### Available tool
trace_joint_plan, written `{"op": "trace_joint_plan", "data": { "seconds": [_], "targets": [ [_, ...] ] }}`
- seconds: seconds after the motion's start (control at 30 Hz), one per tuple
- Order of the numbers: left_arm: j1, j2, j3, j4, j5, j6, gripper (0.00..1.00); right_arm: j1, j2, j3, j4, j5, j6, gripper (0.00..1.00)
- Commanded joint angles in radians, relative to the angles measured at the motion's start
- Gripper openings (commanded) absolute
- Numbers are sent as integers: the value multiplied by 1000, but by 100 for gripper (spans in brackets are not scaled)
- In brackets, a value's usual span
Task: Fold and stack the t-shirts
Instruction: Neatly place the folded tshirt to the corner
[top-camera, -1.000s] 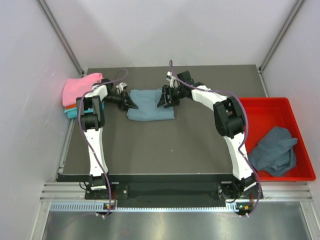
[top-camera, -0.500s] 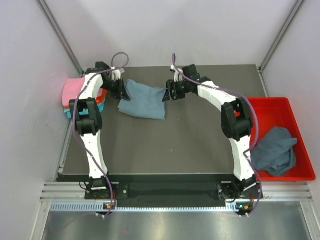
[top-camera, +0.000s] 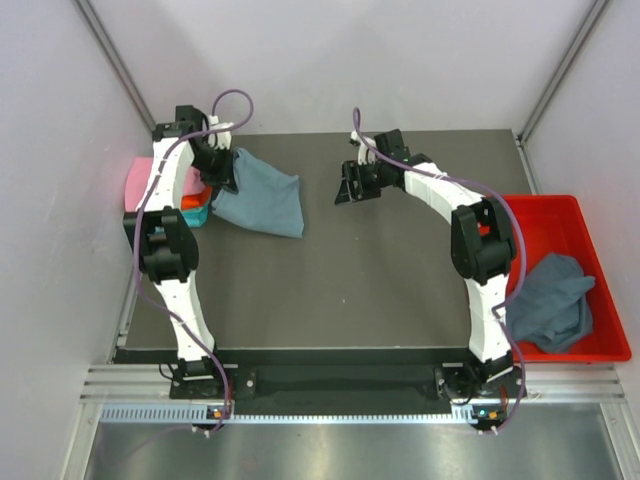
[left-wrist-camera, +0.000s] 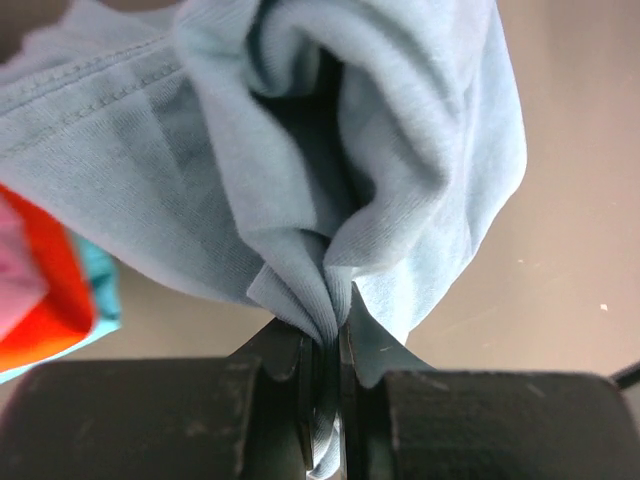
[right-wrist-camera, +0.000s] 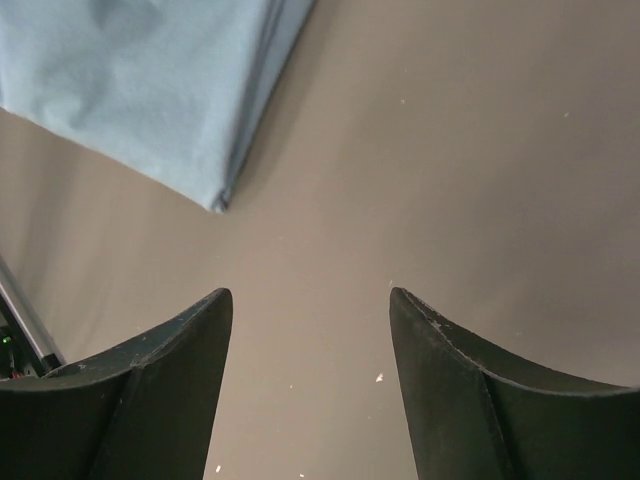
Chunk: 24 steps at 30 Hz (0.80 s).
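My left pincer (left-wrist-camera: 325, 345) is clamped tight on a bunched edge of the folded blue-grey t-shirt (top-camera: 262, 198), which trails down onto the table (top-camera: 380, 270) beside the pink, orange and teal stack (top-camera: 140, 182). My right pincer (right-wrist-camera: 310, 293) stands open and empty, near the shirt's corner

Flat dark grey matte tabletop (top-camera: 380, 290) fills middle. Plain pale lilac-white enclosure walls (top-camera: 330, 60) left, far, right. Slim grey metal struts (top-camera: 121, 72) in far corners. Shallow red plastic tray (top-camera: 540, 225) off right edge. Ribbed aluminium rail (top-camera: 330, 380) near side, brushed steel sheet (top-camera: 330, 450) nearer still. Light soft, even.
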Motion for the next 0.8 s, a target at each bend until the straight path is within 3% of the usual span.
{"op": "trace_joint_plan", "data": {
  "seconds": [0.0, 0.43, 0.77],
  "targets": [
    [15, -78, 102, -12, -66, 54, 0, 3, -70, 3, 14, -1, -18, 64],
    [41, -35, 363, 27, -205, 60, 0, 4, -90, -17, 33, -6, -15, 64],
    [78, -52, 424, 64, -273, 74, 0, 3, -90, -25, 36, -9, -10, 65]
  ]
}}
